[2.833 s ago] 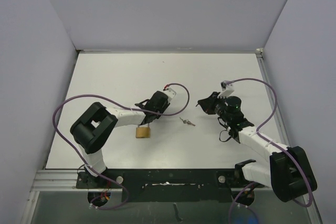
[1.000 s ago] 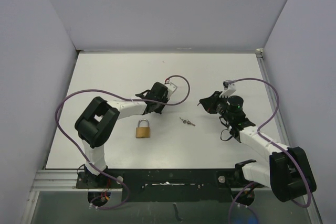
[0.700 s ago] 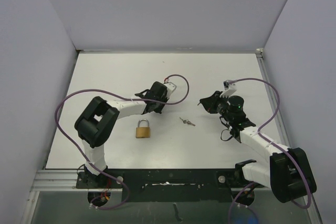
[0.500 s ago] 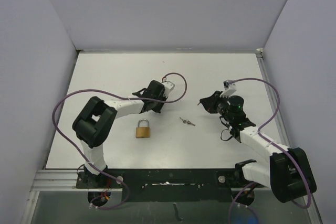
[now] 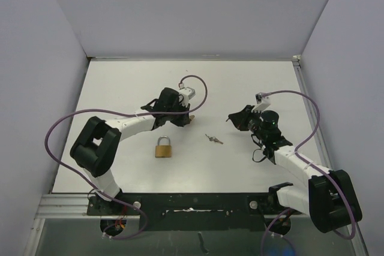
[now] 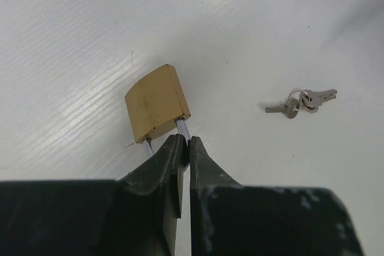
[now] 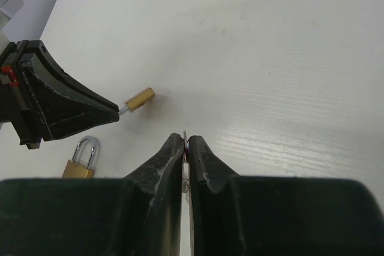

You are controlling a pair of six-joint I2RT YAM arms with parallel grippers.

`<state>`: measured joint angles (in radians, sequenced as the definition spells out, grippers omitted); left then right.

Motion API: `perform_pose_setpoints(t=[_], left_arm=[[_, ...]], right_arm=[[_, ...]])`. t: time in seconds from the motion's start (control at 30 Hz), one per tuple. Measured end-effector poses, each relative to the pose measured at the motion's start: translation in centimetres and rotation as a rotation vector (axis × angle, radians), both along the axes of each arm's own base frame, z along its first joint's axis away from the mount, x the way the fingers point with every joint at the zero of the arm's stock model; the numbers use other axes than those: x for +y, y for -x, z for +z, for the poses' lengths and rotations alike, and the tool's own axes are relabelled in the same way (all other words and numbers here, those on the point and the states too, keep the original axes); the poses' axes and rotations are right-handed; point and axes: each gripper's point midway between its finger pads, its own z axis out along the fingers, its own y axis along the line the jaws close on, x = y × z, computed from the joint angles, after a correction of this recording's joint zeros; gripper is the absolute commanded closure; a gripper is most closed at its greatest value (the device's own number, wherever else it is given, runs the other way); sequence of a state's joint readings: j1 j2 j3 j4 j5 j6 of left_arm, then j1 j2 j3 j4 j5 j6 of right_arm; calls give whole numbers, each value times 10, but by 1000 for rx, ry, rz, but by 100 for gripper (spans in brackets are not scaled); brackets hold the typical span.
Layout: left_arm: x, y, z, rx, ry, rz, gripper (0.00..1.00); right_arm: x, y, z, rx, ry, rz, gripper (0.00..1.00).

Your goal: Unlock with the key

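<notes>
Risk 1: the keys (image 6: 299, 101) lie loose on the tabletop (image 5: 252, 82), roughly between the 2 hands and held by neither. Both hands are closed, so a tip coming down as it stands would likely skid the bunch away rather than take it.

Risk 2: the lock (image 6: 157, 101) sits at the very tips of the left hand (image 6: 185, 143). If gripped at all, it is by 1 thin shackle leg, so it could swivel or drop once a key pushes on it.

Left hand: jaws closed to a seam. 1 shackle leg runs into that seam and the other passes behind a finger (pinched or merely covered: cannot tell).

Right hand (image 7: 185, 141): jaws closed, nothing plainly held.

A second lock (image 5: 162, 148) lies flat nearer the arm bases, untouched.
</notes>
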<state>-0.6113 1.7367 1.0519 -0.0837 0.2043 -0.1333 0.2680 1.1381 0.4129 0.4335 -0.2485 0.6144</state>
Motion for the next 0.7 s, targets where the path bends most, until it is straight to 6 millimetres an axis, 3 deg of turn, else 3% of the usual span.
perform_pose_setpoints(t=[0.47,0.7], left_arm=[[4,-11,6,53,167,57,100],[9,-19,11,57,210,84,100]], right_arm=[[1,1,-2,6,-4,6,100],[8,0,-18,57,-26,32,100]])
